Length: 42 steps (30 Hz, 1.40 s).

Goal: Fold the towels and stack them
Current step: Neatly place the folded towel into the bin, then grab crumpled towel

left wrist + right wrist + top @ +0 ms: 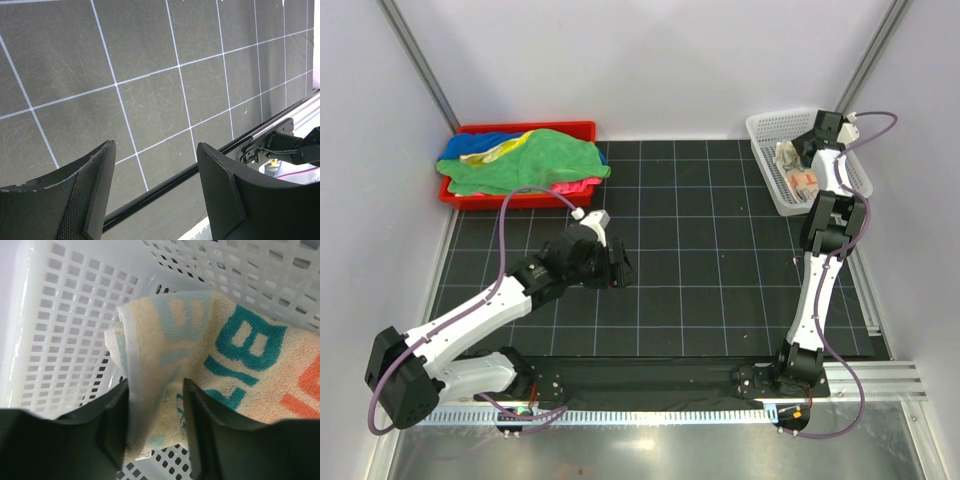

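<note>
Cream terry printed with teal and orange letters, the cream towel (pixel 220 355) lies inside the white mesh basket (pixel 765 130), which sits at about 1 o'clock on the tabletop (pixel 700 260) in the top view. The right end effector (pixel 155 415) is down in that basket. Its two fingers are opening on either side of a raised fold at the towel's edge, so it isn't clamped on the cloth. In the right wrist view, the rest of the towel spreads from the fold toward 2 to 3 o'clock across the basket floor, so its bulk lies to one side of the gripper rather than under it.

That offset looks like what the coming move turns on. A lift would likely trail the loose length off toward the basket wall, and the open grid for spreading it lies toward 7 o'clock from the basket.

The left end effector (pixel 155 170) hovers over bare grid near the tabletop's middle-left, its fingers apart with nothing between them. From it, the other towels, with the green towel (pixel 540 160) on top, are heaped in the red tray (pixel 520 130) at about 11 o'clock. The left arm is clearly the nearer one to that heap, and the right arm the nearer one to the basket.
</note>
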### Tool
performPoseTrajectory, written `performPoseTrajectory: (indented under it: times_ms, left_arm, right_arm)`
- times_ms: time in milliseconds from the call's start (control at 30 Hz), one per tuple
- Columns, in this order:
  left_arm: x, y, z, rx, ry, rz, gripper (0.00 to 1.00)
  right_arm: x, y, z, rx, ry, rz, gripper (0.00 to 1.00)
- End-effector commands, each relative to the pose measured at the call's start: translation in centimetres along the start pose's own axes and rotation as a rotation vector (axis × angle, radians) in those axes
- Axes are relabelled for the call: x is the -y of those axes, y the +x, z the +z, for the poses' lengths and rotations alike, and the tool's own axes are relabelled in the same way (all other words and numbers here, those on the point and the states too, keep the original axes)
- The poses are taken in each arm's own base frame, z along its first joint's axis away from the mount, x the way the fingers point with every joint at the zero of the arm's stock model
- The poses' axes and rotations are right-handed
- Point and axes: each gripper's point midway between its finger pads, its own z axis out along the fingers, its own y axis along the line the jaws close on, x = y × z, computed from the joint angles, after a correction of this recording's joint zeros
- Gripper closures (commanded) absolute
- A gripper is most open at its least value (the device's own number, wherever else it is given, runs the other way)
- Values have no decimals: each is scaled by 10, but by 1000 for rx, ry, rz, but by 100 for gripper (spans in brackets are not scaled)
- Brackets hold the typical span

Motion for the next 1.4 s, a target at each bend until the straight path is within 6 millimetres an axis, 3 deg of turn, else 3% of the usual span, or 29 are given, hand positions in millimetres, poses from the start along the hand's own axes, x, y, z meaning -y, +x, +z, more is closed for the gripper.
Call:
performPoseTrajectory:
  times_ms: [0,100,367,500,567,600,667,733,767,833,867,900,933,967,1000,1033,1067,1100,1133,1200,1233,1267,1333,1367]
  left_arm:
    - [17,-18,-3,44,61,23,30]
    - [16,-18,-3,45,60,22,30]
    - [16,-18,-5,55,60,22,30]
    - [17,-22,-7,72,61,19,29]
    - [18,-27,-7,80,54,17,30]
    - [16,-30,-6,94,39,17,30]
    - [18,-38,-5,103,21,10,29]
    - [14,-51,-3,144,-26,3,29]
    - [18,-62,-5,174,-33,-7,29]
    - [6,-80,0,240,-123,-28,28]
    - [9,-95,-3,287,-142,-43,28]
    - [-3,-107,5,308,-201,-73,28]
    - [-11,-117,7,335,-242,-93,27]
    - [-18,-128,12,353,-268,-114,27]
    - [-16,-151,8,404,-282,-131,27]
    - [-38,-161,22,409,-360,-151,26]
    - [-49,-178,21,453,-413,-167,26]
    - [-50,-200,20,498,-425,-179,25]
    - [-76,-211,36,493,-492,-200,25]
    - [-98,-231,46,511,-574,-188,25]
    - [-97,-257,43,558,-580,-186,24]
    - [-120,-260,63,540,-641,-181,23]
    - [-123,-290,67,572,-645,-162,23]
    - [-142,-292,85,547,-686,-157,23]
  right_arm:
    - [-33,-30,-14,68,-95,13,48]
    - [-38,-36,-20,78,-107,2,28]
    - [-56,-53,-46,97,-158,20,19]
    - [-80,-68,-82,101,-216,36,19]
    - [-87,-62,-94,78,-240,39,19]
    - [-98,-69,-114,87,-265,37,18]
    - [-105,-56,-130,60,-280,14,19]
    - [-116,-51,-161,58,-306,-18,19]
    - [-124,-37,-175,39,-318,-51,19]
    - [-132,-15,-203,14,-351,-95,19]
    - [-145,14,-219,-17,-382,-162,19]
    - [-147,29,-228,-35,-392,-198,19]
    - [-142,58,-234,-73,-393,-250,19]
    - [-144,67,-252,-75,-402,-282,19]
    - [-150,92,-268,-103,-438,-334,19]
    - [-136,120,-269,-141,-441,-366,19]
    - [-135,124,-286,-147,-469,-373,19]
    - [-134,143,-296,-180,-503,-396,19]
    - [-115,166,-294,-217,-498,-413,19]
    - [-110,178,-312,-219,-540,-434,19]
    - [-97,199,-316,-245,-538,-485,19]
    - [-93,206,-320,-244,-539,-505,19]
    - [-84,220,-326,-263,-541,-520,19]
    - [-82,226,-328,-279,-552,-521,19]
